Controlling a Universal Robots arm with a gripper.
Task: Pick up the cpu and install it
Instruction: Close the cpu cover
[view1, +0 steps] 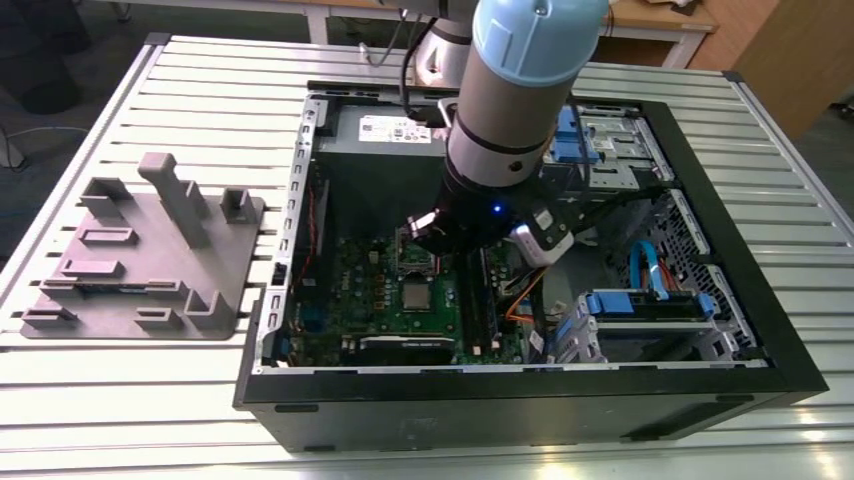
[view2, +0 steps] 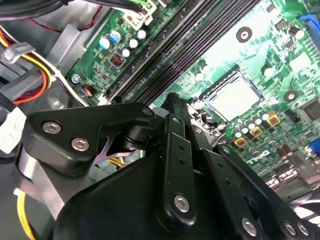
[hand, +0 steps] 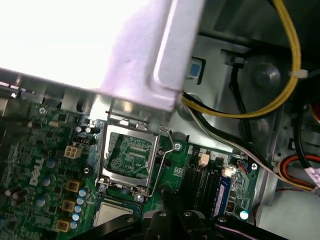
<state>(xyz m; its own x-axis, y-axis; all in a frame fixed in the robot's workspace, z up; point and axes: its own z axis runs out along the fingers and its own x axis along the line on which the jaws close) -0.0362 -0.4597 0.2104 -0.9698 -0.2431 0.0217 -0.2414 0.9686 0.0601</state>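
Hovering gripper (view2: 171, 100), seemingly pinched together and empty, near the socketed cpu (view2: 233, 96)

light: bright | glare: motherboard (view2: 235, 55), metal panel (hand: 75, 40) | shadow: case interior (view1: 360, 190)

Open room above the cpu (view2: 233, 96); socket frame (hand: 129, 156) stands upright just beside.

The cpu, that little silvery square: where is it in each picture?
Exterior view: the cpu sits on the green motherboard.
Second wrist view: the cpu is the pale square in bright light.
First wrist view: the cpu lies beside the raised metal frame.
Shared landmark: the black memory slots beside it.
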